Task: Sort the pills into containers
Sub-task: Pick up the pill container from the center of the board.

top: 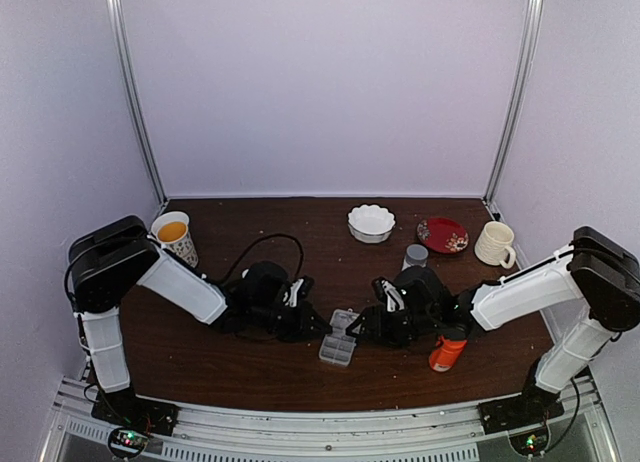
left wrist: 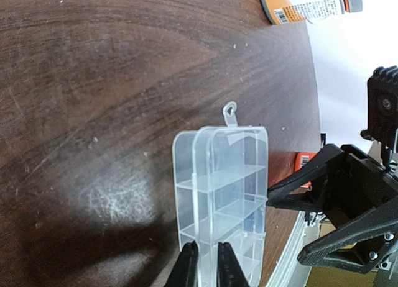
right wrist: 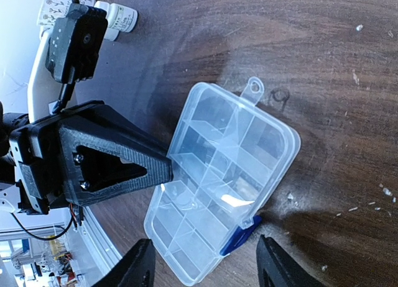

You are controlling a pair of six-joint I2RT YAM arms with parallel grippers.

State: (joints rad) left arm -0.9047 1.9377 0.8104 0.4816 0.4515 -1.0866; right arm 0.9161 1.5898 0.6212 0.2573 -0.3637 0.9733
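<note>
- Top view: organizer box (top: 338, 340) lies on the bench (top: 250, 377) towards the near edge, between the two hands. The left hand (top: 305, 322) meets it from the left and the right hand (top: 368, 327) from the right, so neither is clearly nearer
- Orange bottle (top: 447, 352) stands just beside the right arm. Paper cup (top: 175, 237), white bowl (top: 371, 222), red plate (top: 442, 234) and mug (top: 494, 243) sit well apart at the far side, leaving room round the box
- Left wrist view: the box's long axis runs straight away from the left hand (left wrist: 208, 262), hang tab (left wrist: 231, 112) at the far end. Fingers are drawn almost together over the near end; judged pinched on a wall of the box. One right-hand fingertip touches the box's long side
- Right wrist view: right hand (right wrist: 208, 256) is spread wide and holds nothing. The box lies directly ahead on a diagonal, its blue latch (right wrist: 239, 237) facing the gap between the fingers
- Compartments look empty; cannot tell whether the lid is latched
- Pale specks (right wrist: 385, 191) dot the bench to the right, too small to call pills
- Judgement: the next move turns on the latch side facing the open right hand while the left steadies the box. The bench is smooth dark wood, but the light box would likely stay put if released
</note>
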